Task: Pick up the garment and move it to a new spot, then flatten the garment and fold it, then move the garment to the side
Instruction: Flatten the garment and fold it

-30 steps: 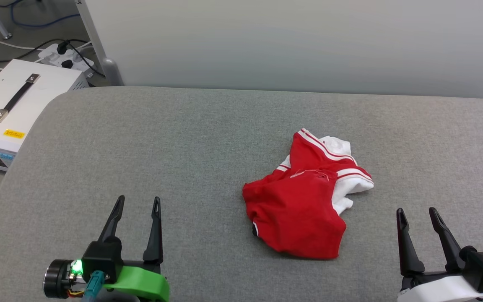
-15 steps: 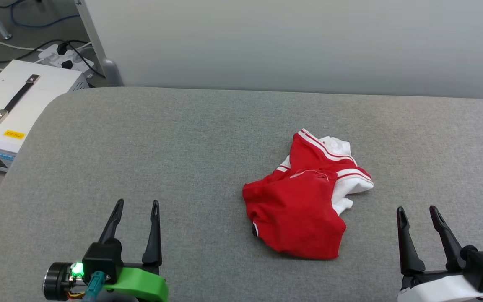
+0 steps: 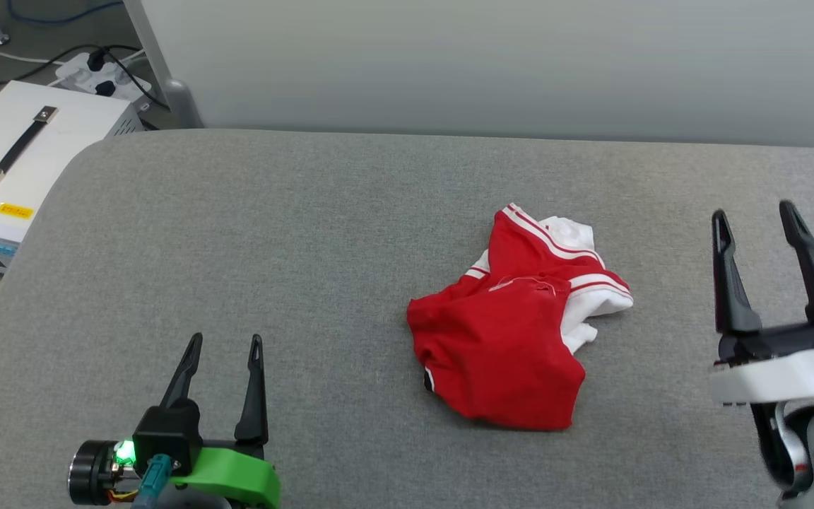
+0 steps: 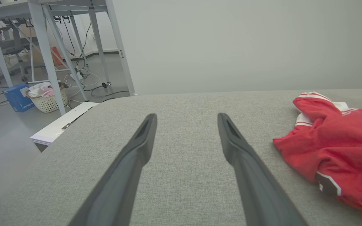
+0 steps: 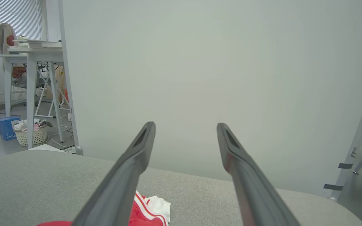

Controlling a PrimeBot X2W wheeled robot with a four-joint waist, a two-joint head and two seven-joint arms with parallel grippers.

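Garment lies crumpled right of centre on the grey tabletop: red body bunched toward the near side, white sleeve and striped trim at the far edge. Nothing touches it. Right hand sits off to its right, above the cloth, fingers spread, empty. Left hand is low at near left, well apart, likewise spread and empty. Step in hand, by my reading: the pick-up. Best done by lowering the right hand onto a raised fold near the trim, pinching firmly, then lifting straight before carrying.
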